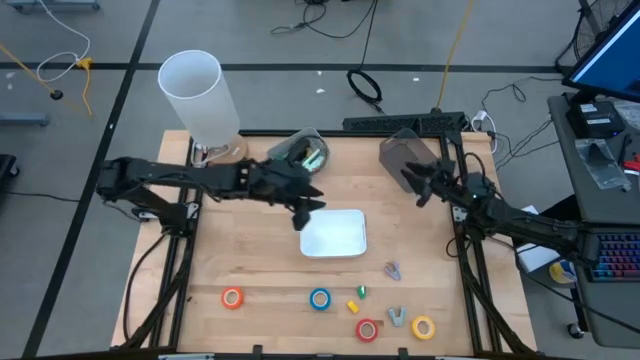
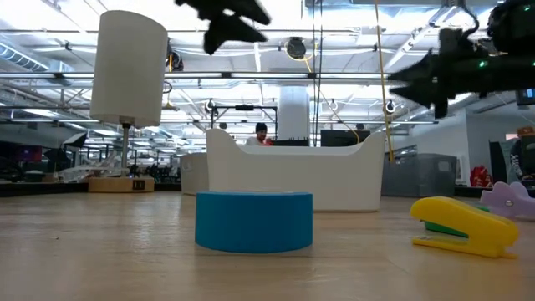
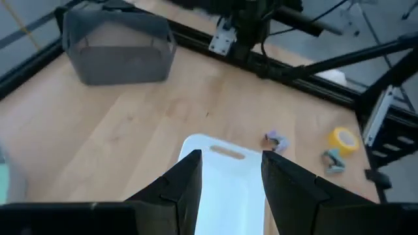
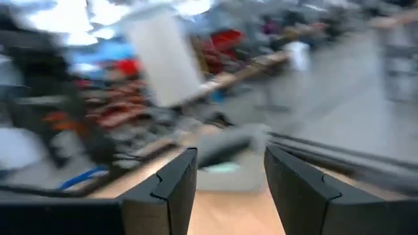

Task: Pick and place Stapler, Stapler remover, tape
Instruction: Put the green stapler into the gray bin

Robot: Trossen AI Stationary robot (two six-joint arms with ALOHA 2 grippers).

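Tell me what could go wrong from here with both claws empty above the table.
1. The left claw, open, hangs at the white tray's edge; descending, it could knock the tray.
2. The red tape, yellow tape and a small grey tool lie close together, so a grab might nudge a neighbour.
3. The right claw, open, sits near the grey bin and might clip it.

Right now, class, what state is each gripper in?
Left gripper: open, holding nothing, above the white tray.
Right gripper: open, holding nothing.
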